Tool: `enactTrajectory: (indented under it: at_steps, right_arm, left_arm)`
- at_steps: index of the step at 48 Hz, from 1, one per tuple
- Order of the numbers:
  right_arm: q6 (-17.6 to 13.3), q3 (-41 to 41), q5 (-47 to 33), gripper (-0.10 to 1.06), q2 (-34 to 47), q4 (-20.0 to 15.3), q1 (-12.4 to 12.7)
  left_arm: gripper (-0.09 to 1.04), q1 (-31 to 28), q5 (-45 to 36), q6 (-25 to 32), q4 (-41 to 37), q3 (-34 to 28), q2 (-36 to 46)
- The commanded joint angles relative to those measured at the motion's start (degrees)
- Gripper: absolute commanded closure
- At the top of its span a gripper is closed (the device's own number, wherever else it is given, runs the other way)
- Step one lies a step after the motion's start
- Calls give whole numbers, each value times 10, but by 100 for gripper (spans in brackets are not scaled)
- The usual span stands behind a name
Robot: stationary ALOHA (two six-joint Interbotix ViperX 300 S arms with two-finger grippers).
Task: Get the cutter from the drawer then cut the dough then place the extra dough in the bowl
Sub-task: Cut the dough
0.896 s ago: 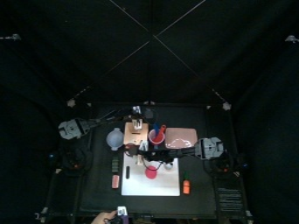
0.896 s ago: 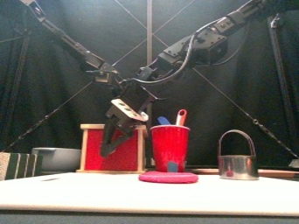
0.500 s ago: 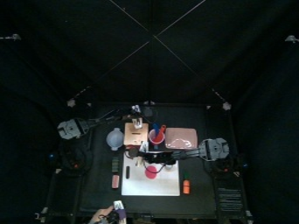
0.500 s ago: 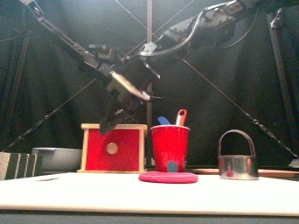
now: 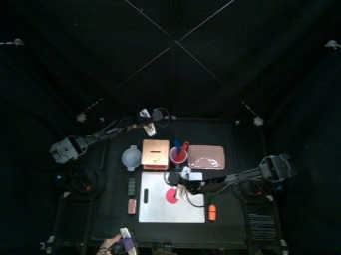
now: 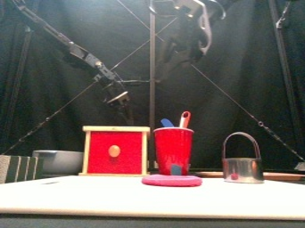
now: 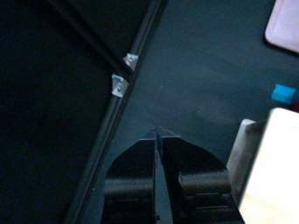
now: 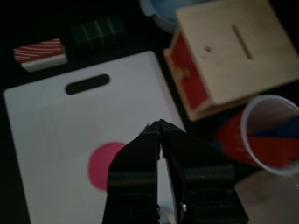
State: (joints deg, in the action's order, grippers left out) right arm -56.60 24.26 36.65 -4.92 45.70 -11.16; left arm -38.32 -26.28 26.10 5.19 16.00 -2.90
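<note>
- right claw [image 8: 158,127] is staying pressed together, gripping nothing; it's lifted off the box [image 8: 233,52] front and is now hanging high
- dough [image 8: 107,166] is lying uncut on the board [image 8: 47,114] right under it
- drawer [image 6: 116,151] is sitting flush
- left claw [image 7: 155,133] is pinched closed, empty, pulled to the rear
- cutter [image 6: 243,160] is standing off to the right claw's right, past the cup [image 6: 174,150]; it's already out, so grabbing it looks like the next step

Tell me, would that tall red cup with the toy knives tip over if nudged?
Probably, fairly easily: the red cup stands taller than wide and narrows toward its base. The toy knives poke above its rim, likely raising its weight. A low push might just slide it.
</note>
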Motion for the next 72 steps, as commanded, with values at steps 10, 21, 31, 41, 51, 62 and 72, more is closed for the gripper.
enactTrajectory:
  at_steps: [10, 21, 31, 41, 51, 62, 72]
  right_arm:
    - [-1, 127, -16, 45, -123, -96, -6]
    - [-1, 180, -66, 12, -135, -126, -9]
    - [0, 189, -53, 4, -110, -127, -18]
    - [34, 190, -50, 4, -72, -135, -18]
    - [126, 185, -40, 4, -47, -186, -14]
    - [207, 173, 4, 7, -40, -229, -1]
    - [231, 160, 4, 17, -28, -238, 9]
  left_arm:
    - [51, 74, 171, -8, 64, 78, 95]
    - [50, 157, 413, -9, 127, 197, 148]
    - [50, 250, 514, -7, 187, 276, 203]
    - [50, 349, 600, -9, 191, 337, 249]
    - [50, 412, 655, -10, 201, 389, 279]
    - [50, 443, 661, -10, 210, 424, 289]
    - [51, 476, 661, -11, 184, 446, 289]
